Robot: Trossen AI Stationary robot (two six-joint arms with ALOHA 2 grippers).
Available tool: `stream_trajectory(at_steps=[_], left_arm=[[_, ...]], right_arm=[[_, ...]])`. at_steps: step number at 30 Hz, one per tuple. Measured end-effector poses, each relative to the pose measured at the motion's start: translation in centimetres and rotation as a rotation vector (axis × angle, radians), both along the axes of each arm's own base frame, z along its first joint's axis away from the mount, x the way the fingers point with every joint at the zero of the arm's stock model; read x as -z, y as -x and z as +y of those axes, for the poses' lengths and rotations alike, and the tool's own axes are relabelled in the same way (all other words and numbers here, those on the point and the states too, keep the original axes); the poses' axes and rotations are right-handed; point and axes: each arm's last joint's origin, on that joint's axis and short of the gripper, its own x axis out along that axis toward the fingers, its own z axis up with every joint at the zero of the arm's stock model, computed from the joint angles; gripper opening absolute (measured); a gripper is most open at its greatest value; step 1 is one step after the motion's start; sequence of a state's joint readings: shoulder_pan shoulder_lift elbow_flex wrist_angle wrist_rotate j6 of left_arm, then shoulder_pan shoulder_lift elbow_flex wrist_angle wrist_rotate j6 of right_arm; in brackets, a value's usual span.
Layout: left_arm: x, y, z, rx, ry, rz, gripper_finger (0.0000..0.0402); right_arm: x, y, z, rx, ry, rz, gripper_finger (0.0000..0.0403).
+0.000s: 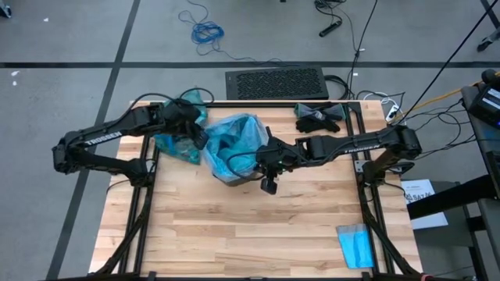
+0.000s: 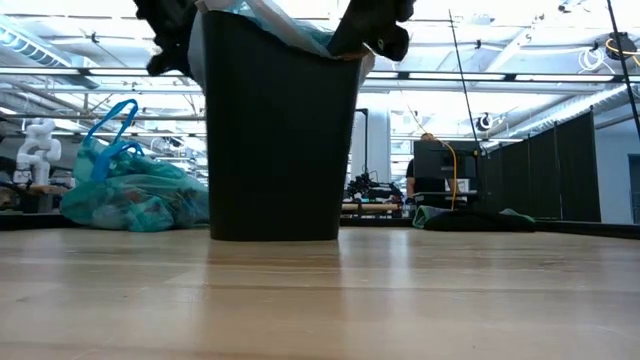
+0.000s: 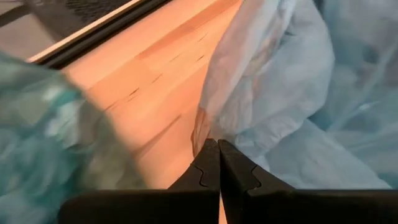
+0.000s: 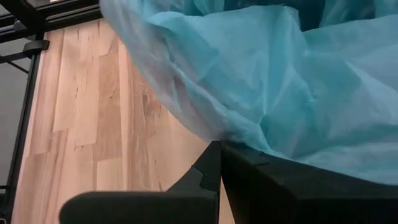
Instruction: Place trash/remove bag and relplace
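A black bin (image 2: 280,130) stands upright on the table, with the light sky-blue bag (image 1: 234,140) draped in and over its mouth. My left gripper (image 1: 200,134) is at the bin's left rim and shut on the bag. My right gripper (image 1: 264,156) is at the bin's right rim, also shut on the bag. The dark teal-green bag (image 2: 130,195), full and with its handles up, rests on the table to the left of the bin. No loose trash scraps show. My left gripper pinches the sky-blue bag's edge (image 3: 208,127) between its two shut fingers, at the bin's left rim. The plastic spreads away from the fingertips in loose folds; one layer or several, I cannot tell. My right gripper pinches the sky-blue bag's rim edge (image 4: 227,138) between its two shut fingers, on the bin's right side. The plastic rises from the fingertips and billows over the bin's mouth in slack wrinkles.
Black gloves (image 1: 316,117) lie near the table's far right corner. A small blue folded cloth (image 1: 355,246) lies at the near right corner. A dark mat (image 1: 277,82) sits beyond the far edge. The near half of the wooden table (image 1: 234,226) is bare.
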State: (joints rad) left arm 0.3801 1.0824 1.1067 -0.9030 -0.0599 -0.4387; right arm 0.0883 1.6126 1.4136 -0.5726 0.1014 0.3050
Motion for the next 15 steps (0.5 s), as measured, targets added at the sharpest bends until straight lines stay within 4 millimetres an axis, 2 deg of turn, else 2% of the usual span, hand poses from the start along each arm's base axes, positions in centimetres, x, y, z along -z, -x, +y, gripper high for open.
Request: stream_trajectory(at_steps=[6,11,15], left_arm=[[0.5,-1.5,0.2,0.03,0.015,-0.098,0.0],[1.1,-2.4,0.5,0.06,0.028,-0.084,0.0],[1.5,-2.8,0.6,0.079,0.026,-0.064,0.0]], right_arm=[[0.8,0.0,-0.9,0.022,-0.001,0.022,0.0],[2.4,0.4,-1.7,0.062,0.009,0.061,0.0],[2.5,0.6,-1.7,0.07,0.007,0.062,0.0]])
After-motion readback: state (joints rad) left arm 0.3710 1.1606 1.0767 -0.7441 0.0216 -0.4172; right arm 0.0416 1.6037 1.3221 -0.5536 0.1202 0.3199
